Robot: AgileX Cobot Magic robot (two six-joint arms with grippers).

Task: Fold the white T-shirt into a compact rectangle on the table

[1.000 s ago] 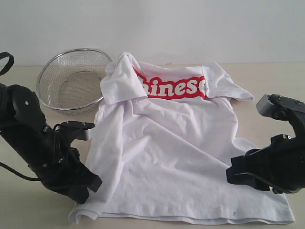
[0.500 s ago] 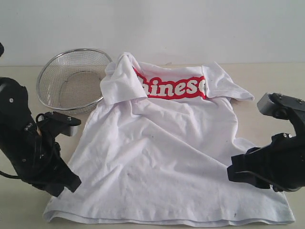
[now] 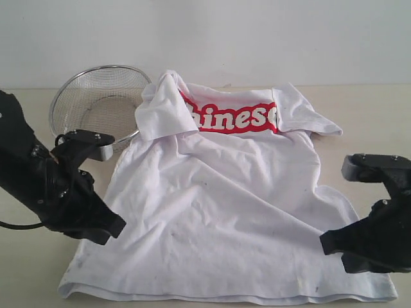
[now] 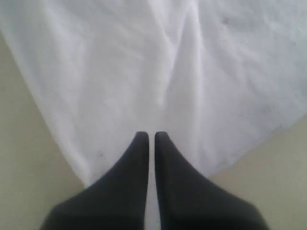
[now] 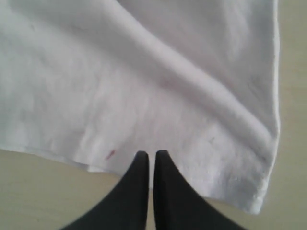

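Note:
The white T-shirt (image 3: 225, 205) lies spread on the table (image 3: 372, 109), hem toward the front, red-outlined lettering (image 3: 237, 119) at the back. Its left sleeve is folded in over the chest. My left gripper (image 3: 112, 228) hovers at the shirt's left edge, jaws shut with only a thin slit and no cloth held; in the left wrist view its tips (image 4: 151, 135) sit over white cloth (image 4: 158, 62). My right gripper (image 3: 327, 242) is at the shirt's right edge near the hem, also shut and empty. The right wrist view puts it (image 5: 151, 153) just over the hem (image 5: 144, 96).
A round wire-mesh basket (image 3: 96, 106) stands at the back left, touching the shirt's shoulder. Bare tabletop shows in the left wrist view (image 4: 29, 158) and the right wrist view (image 5: 48, 191) beside the cloth. A white wall rises behind the table.
The left gripper dragged the shirt's front-left hem corner outward, flattening it, then rose. The right gripper shifted slightly right and down, still over the cloth.

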